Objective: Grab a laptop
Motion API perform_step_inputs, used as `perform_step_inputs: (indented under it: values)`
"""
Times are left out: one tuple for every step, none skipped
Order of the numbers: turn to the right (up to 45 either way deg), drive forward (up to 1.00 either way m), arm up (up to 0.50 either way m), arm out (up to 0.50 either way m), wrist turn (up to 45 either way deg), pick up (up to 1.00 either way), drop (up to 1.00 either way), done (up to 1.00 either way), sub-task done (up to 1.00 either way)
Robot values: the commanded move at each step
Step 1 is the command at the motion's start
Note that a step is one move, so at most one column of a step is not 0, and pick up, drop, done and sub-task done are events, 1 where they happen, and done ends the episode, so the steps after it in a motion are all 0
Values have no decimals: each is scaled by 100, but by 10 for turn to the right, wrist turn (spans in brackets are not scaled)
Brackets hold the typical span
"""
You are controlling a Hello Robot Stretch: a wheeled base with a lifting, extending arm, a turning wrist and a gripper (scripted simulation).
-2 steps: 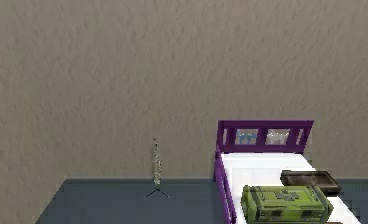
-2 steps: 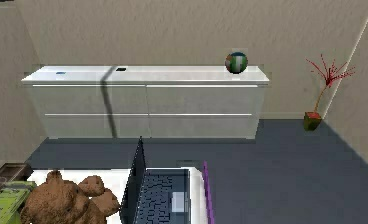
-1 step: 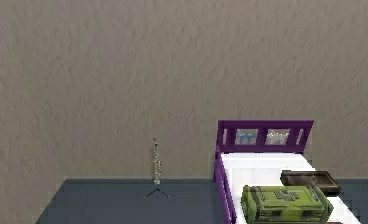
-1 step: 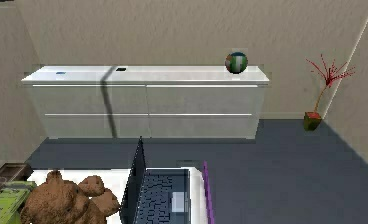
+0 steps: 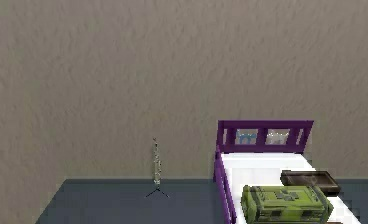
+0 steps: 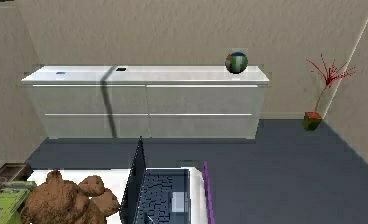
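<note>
Laptop (image 6: 157, 195) is sitting open on the bed (image 6: 196, 176), lower centre, beside a teddy bear (image 6: 67, 200). Gripper state cannot be told.

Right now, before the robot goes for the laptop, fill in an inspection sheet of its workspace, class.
Surface: white bed with a purple frame.
Job's things: laptop lying open on the bed.
Clutter: brown teddy bear next to the laptop; green case and dark tray on the bed.
Grippers: nothing seen.
Cables: nothing seen.
Surroundings: white dresser with a ball on top; red plant in a corner; thin stand by the wall.
</note>
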Motion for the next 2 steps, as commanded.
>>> perform_step_inputs:
  values:
    - [0,0,0,0,360,0,0,0,0]
    - [0,0,-30,0,0,0,0,0,0]
